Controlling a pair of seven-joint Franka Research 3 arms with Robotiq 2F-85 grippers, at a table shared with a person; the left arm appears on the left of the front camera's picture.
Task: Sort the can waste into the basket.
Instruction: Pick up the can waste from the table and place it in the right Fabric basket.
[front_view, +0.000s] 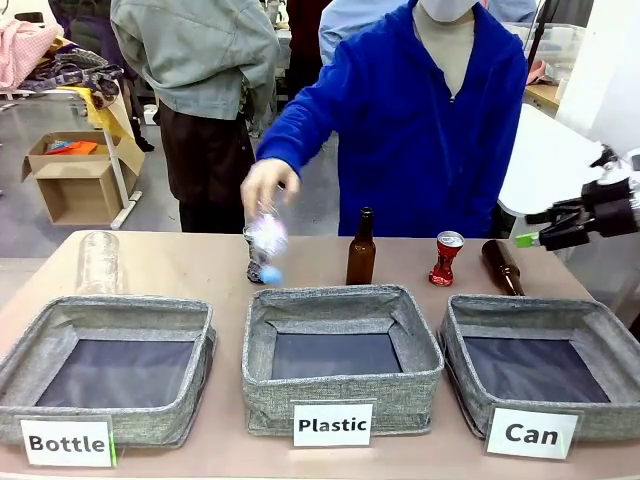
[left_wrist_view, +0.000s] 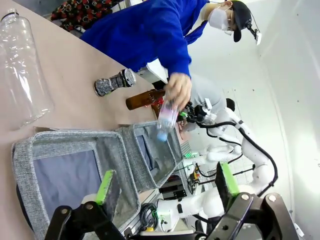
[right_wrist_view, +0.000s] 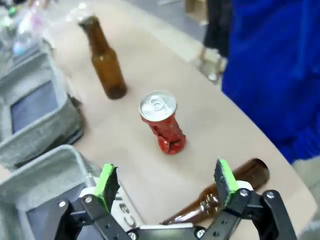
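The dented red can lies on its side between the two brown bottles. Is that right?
No: the red can stands upright, silver top up, between the standing brown bottle and the lying brown bottle. The front view shows it.

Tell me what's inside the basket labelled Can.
Only its dark bottom shows inside the Can basket; the red can stands on the table behind. Its right end is out of frame.
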